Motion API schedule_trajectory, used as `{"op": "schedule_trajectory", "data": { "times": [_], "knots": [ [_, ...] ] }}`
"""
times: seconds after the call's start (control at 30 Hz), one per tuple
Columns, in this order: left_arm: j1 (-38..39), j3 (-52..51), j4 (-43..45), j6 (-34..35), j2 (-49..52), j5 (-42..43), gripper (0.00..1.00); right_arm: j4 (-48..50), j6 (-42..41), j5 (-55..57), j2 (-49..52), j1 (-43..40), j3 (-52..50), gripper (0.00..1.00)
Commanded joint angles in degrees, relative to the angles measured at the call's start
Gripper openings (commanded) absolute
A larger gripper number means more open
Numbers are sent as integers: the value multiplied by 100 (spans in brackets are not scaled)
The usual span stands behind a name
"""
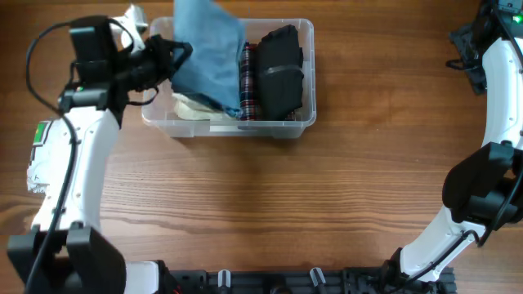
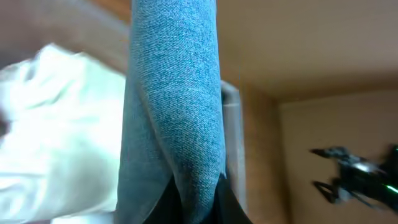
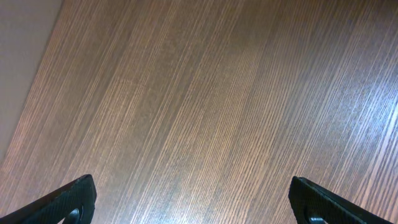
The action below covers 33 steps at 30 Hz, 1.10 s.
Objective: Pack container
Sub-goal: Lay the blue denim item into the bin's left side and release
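Showing wood-grain table [image 3: 205, 112] | beige wall [image 2: 311, 43] | L claw [image 2: 194, 202] pinching denim [image 2: 174, 93] over container [image 1: 245, 129]

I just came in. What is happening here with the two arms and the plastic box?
The left claw is shut on a blue denim garment and holds it over the left part of the container, the clear bin on the table. A black garment, a plaid garment and a white garment already lie inside. The right claw is open over bare wood at the far right and holds nothing.
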<state>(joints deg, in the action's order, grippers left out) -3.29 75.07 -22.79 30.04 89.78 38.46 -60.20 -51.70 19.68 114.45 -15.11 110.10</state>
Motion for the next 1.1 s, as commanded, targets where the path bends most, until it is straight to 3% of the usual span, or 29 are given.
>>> {"op": "schedule_trajectory", "data": {
  "times": [0.0, 0.23, 0.53, 0.6, 0.63, 0.67, 0.8, 0.97, 1.07],
  "knots": [
    [57, 70, 35, 42, 260, -734, 4, 0, 70, -13, 31, 15, 2, 100],
    [57, 70, 153, 42, 1117, -791, 4, 0, 68, -13, 31, 15, 2, 100],
    [114, 72, 706, 129, 1027, -595, 4, 0, 70, -13, 31, 15, 2, 100],
    [140, 72, 688, 127, 1029, -595, 56, 0, 68, -13, 31, 15, 2, 100],
    [140, 72, 688, 127, 1029, -588, 76, 0, 68, -13, 31, 15, 2, 100],
    [129, 74, 728, 127, 994, -570, 78, -2, 68, -13, 31, 15, 2, 100],
    [116, 116, 754, 125, 461, -573, 73, -2, 68, -13, 31, 15, 2, 100],
    [210, 116, 96, -428, -402, -1034, 43, 0, 70, -13, 31, 15, 2, 100],
    [584, 114, -562, -870, -389, -2022, 35, 0, 68, -13, 31, 15, 2, 100]
  ]
}}
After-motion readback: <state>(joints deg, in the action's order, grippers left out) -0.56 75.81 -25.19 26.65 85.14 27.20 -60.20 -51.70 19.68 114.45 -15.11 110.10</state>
